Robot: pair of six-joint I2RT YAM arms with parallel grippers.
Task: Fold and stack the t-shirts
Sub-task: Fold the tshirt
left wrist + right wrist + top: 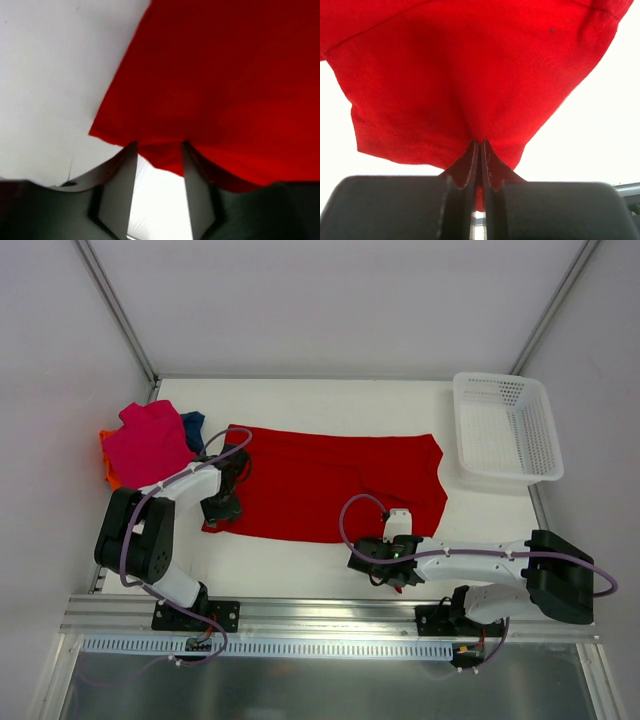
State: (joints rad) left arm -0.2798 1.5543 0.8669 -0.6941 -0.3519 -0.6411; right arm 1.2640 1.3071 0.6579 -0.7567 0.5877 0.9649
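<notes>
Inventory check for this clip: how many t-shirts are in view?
4: red t-shirt spread centrally; magenta t-shirt heaped far left; orange t-shirt and dark blue t-shirt peeking out beneath it. More could be hidden.

A robotics lab cell: a white bench [330, 400] boxed in by white panels [50, 360] on aluminium struts [115, 308], with a cabled left arm [140, 530] and right arm [470, 562] bolted to an aluminium rail [320, 612].
</notes>
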